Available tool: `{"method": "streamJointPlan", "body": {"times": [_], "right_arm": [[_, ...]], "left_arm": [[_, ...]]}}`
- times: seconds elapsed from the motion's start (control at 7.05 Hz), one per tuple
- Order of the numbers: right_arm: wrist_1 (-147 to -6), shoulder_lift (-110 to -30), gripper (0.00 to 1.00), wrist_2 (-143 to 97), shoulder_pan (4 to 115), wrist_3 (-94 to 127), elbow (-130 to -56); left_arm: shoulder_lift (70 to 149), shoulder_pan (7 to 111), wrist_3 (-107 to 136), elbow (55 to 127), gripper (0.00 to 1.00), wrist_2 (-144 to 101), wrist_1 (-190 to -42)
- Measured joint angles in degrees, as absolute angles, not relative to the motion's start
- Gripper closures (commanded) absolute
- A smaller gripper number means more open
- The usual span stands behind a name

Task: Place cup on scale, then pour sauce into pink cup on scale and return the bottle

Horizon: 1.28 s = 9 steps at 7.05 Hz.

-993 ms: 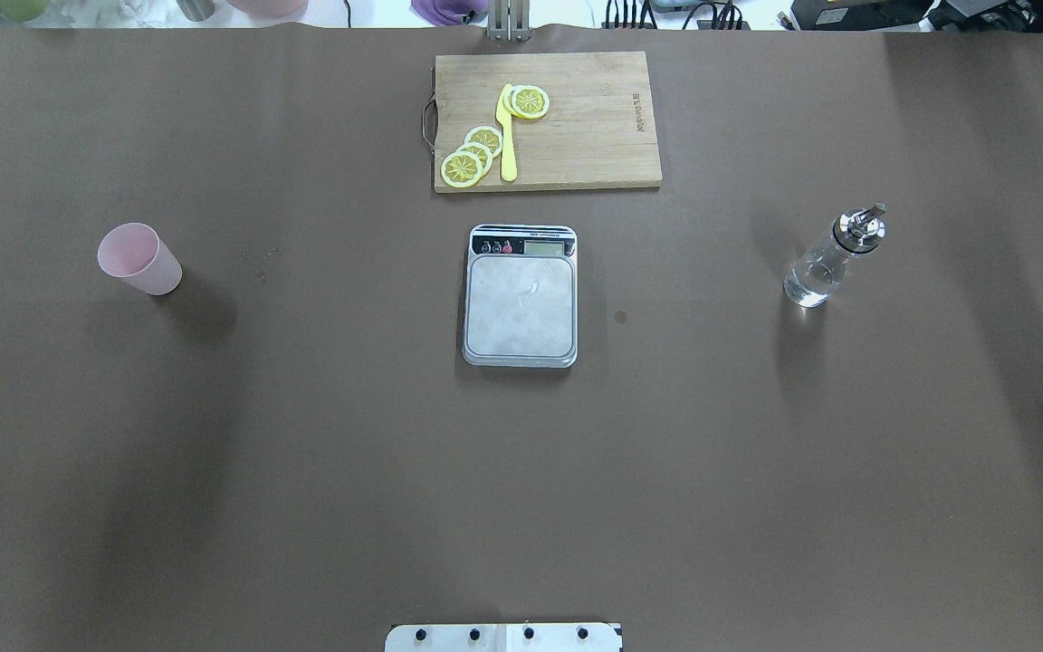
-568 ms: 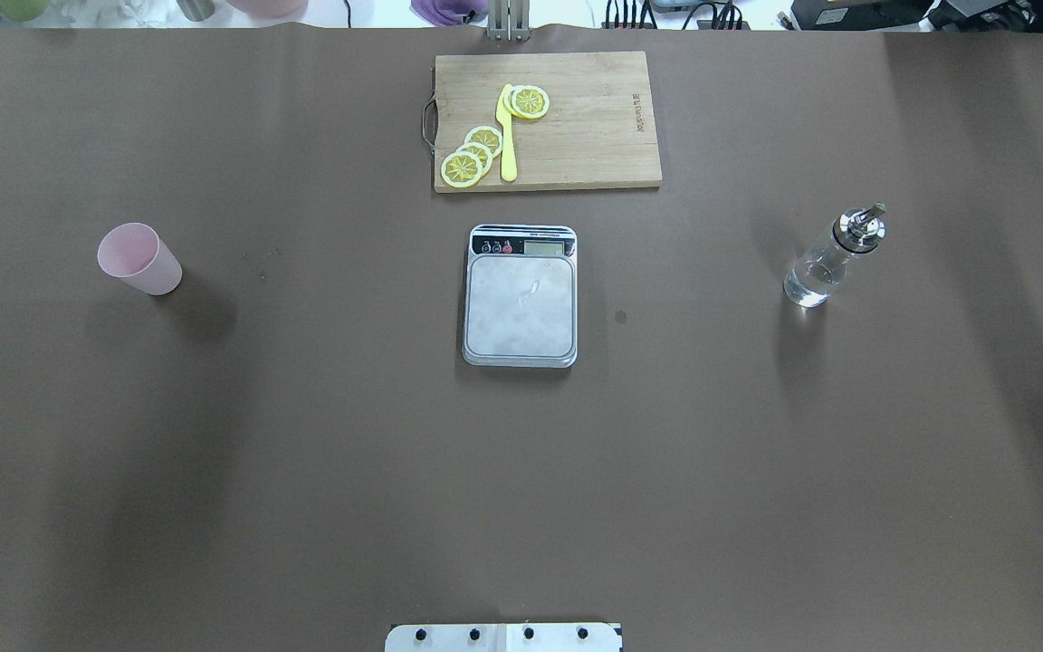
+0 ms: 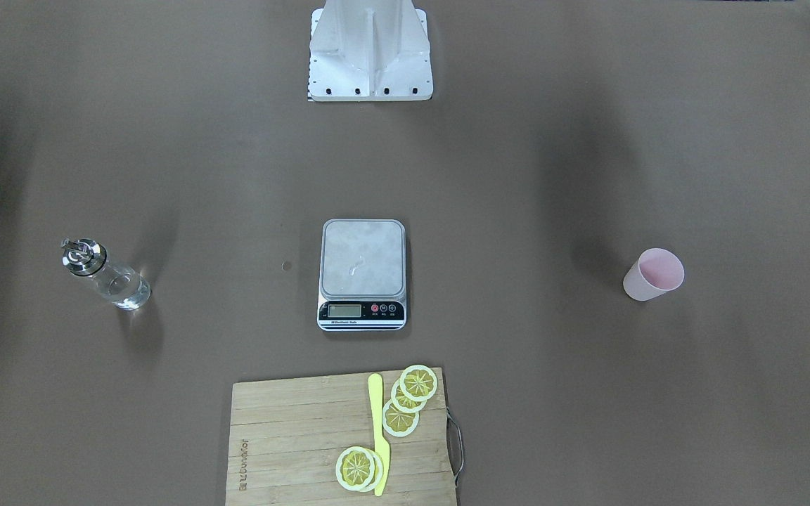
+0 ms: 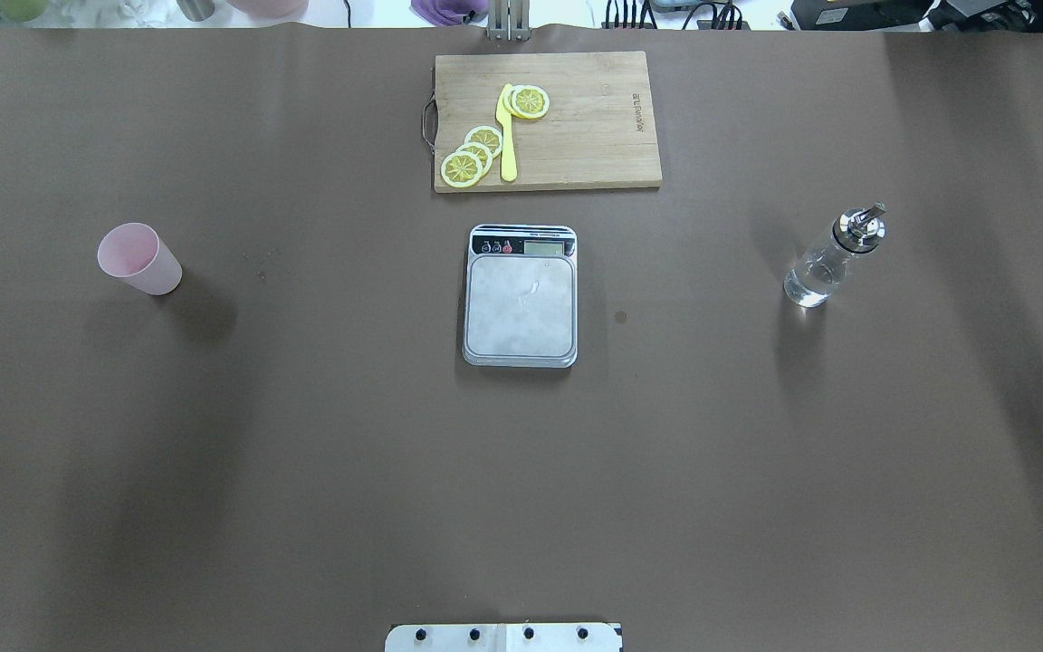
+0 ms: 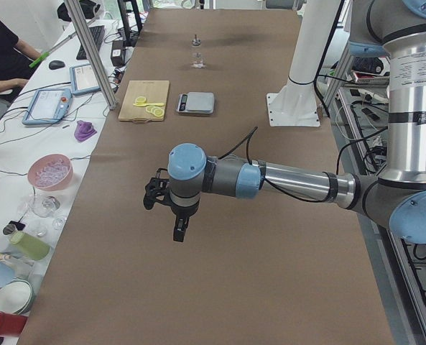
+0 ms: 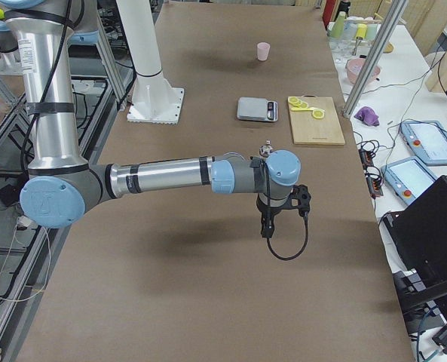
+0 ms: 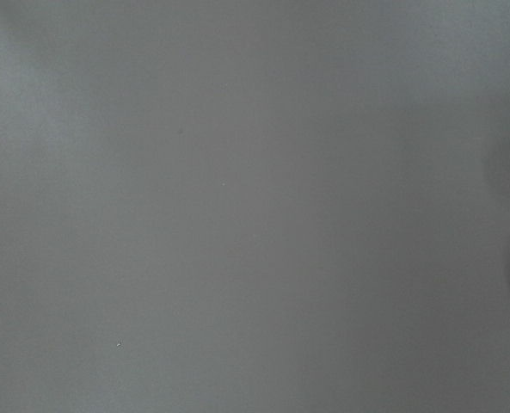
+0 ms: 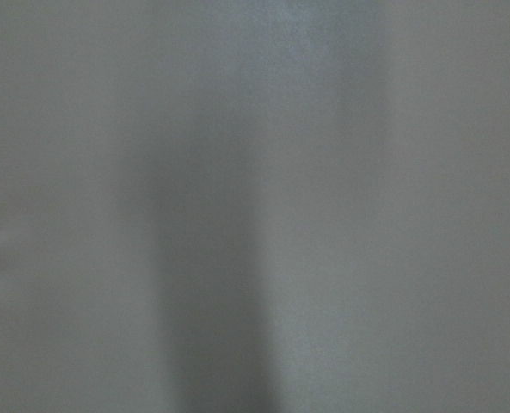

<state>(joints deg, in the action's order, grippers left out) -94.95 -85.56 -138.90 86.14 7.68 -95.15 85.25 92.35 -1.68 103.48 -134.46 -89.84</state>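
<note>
Overhead exterior shows one cup (image 4: 139,259), one scale (image 4: 520,296), one bottle (image 4: 825,263).

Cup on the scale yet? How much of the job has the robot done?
Nothing is done yet. The cup stands on the table, far from the bare scale. The bottle stands on the other side, sauce inside. Nothing is in hand: the left gripper and right gripper hang over bare table, away from both. Left to do: cup onto scale, pour, put the bottle back.
</note>
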Motion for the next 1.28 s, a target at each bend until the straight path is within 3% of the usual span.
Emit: {"method": "streamJointPlan", "body": {"times": [1.28], "right_arm": [[-94.32,-86.87,0.00,-139.35,85.60,2.88,-95.29]], "left_arm": [[88.53,88.85,12.56,106.47,0.02,-138.01,-92.33]]}}
